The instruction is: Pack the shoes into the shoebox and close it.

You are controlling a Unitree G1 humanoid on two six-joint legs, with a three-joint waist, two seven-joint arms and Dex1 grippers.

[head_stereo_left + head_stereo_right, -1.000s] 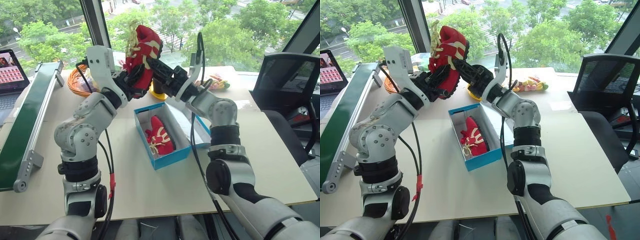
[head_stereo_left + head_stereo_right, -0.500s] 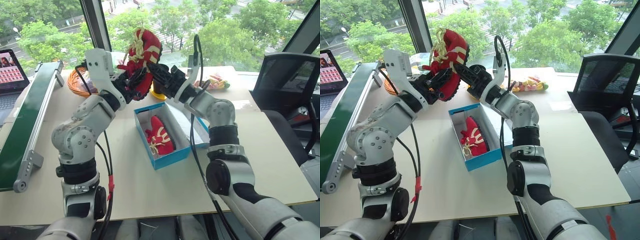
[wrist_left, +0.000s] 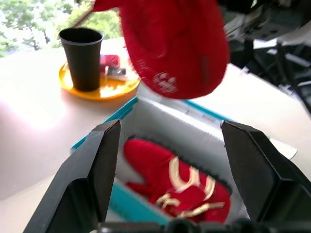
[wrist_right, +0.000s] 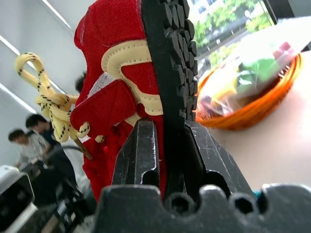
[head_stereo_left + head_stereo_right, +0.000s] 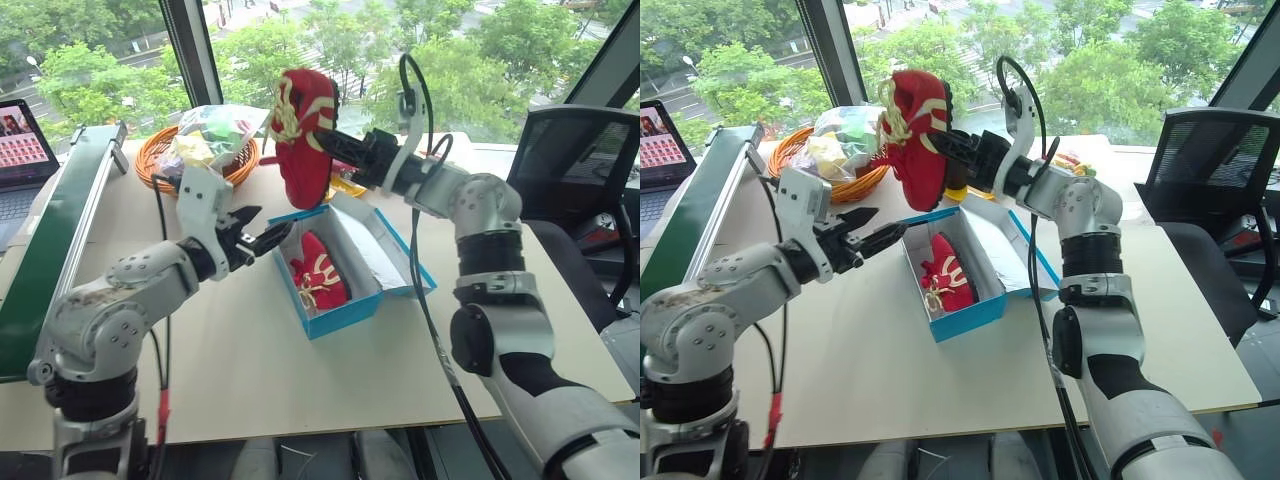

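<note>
The turquoise shoebox [image 5: 345, 312] stands in the middle of the table, its lid [image 5: 388, 245] folded out to the right. One red shoe [image 5: 320, 270] with cream laces lies inside it. The other red shoe [image 5: 303, 135] hangs above the box's far end, and my right gripper [image 5: 335, 148] is shut on its sole edge, which the right wrist view shows pinched between the fingers [image 4: 141, 150]. My left gripper [image 5: 262, 228] is open and holds nothing. It is well above the table, just left of the box, pointing at it. In the left wrist view the boxed shoe [image 3: 180, 184] lies ahead between the spread fingers [image 3: 92, 165].
An orange woven basket [image 5: 160, 150] with a clear bag of colourful items sits at the back left. A black cup [image 3: 83, 58] stands on a yellow plate [image 3: 104, 90] behind the box. A green conveyor [image 5: 50, 250] and a laptop [image 5: 18, 140] are at the left. An office chair [image 5: 580, 170] is at the right.
My left gripper let go of the raised shoe, opened, and dropped back to the left of the box. The right gripper closed on the shoe, moved it slightly right and rolled it.
</note>
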